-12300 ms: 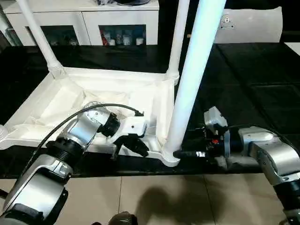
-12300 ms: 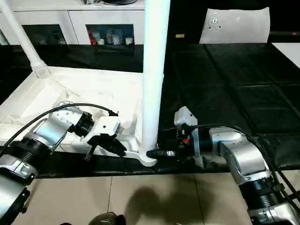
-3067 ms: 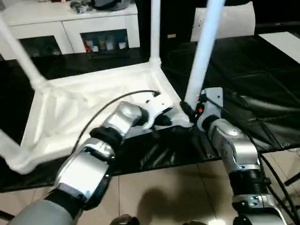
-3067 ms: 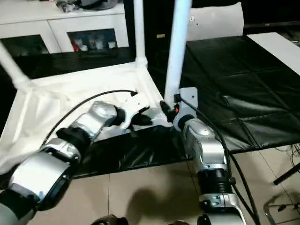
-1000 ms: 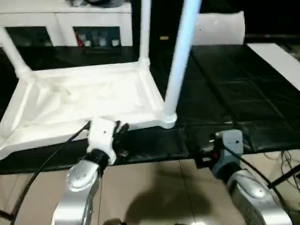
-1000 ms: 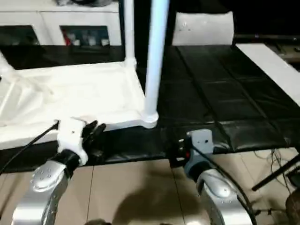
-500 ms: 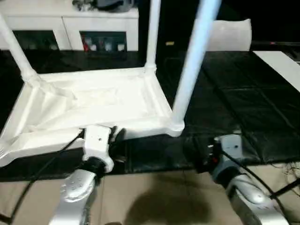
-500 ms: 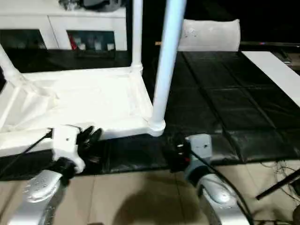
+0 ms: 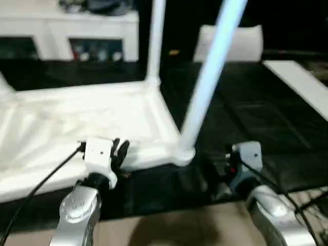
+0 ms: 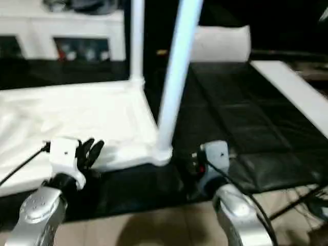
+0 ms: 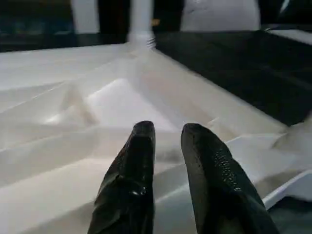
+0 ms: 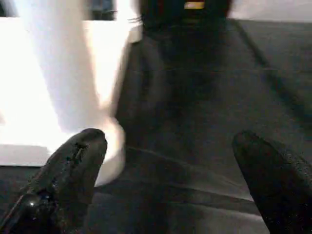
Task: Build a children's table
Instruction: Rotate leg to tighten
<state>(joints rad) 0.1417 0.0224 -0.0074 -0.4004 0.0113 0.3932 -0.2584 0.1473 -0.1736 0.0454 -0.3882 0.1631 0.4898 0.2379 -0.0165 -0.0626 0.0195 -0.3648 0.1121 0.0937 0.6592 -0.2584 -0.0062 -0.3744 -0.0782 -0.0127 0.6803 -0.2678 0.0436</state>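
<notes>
The children's table lies upside down on the black mat, its legs rising from the corner sockets, one at the mat's near edge. The left gripper, fingers narrowly apart, holds nothing by the tabletop's near rim. The right gripper gapes wide and empty beside the near corner socket. No writing is readable.
</notes>
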